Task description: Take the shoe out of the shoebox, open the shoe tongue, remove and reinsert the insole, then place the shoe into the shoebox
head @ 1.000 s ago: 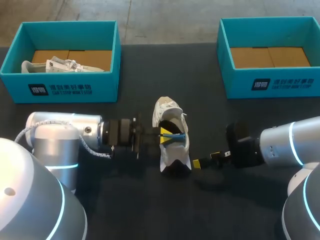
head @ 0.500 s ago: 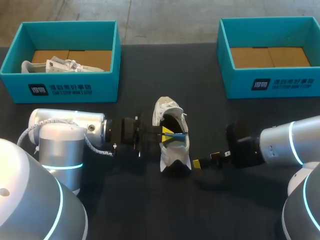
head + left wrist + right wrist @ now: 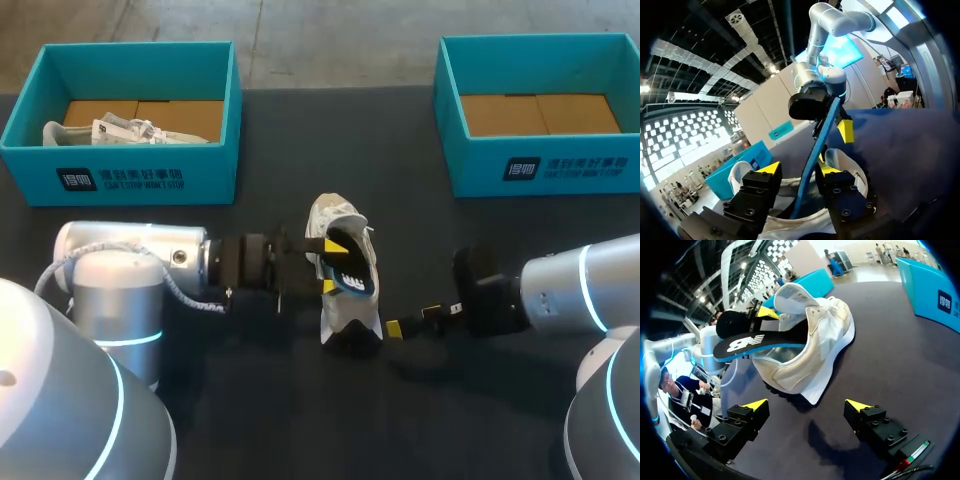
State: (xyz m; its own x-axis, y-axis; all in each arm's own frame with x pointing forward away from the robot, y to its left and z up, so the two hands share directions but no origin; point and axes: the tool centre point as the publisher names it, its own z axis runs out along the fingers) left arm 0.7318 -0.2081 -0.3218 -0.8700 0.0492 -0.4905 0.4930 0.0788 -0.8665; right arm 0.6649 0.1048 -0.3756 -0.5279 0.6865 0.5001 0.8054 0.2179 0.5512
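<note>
Insole (image 3: 347, 264) half out of shoe (image 3: 346, 306)

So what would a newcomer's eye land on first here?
The white shoe at the table's middle, with its black and blue insole standing half out, let go by the left pincer. The right pincer hangs open beside the shoe; another shoe lies in the left teal box.

Insole (image 3: 352, 268) end hidden inside shoe (image 3: 348, 312)
</note>
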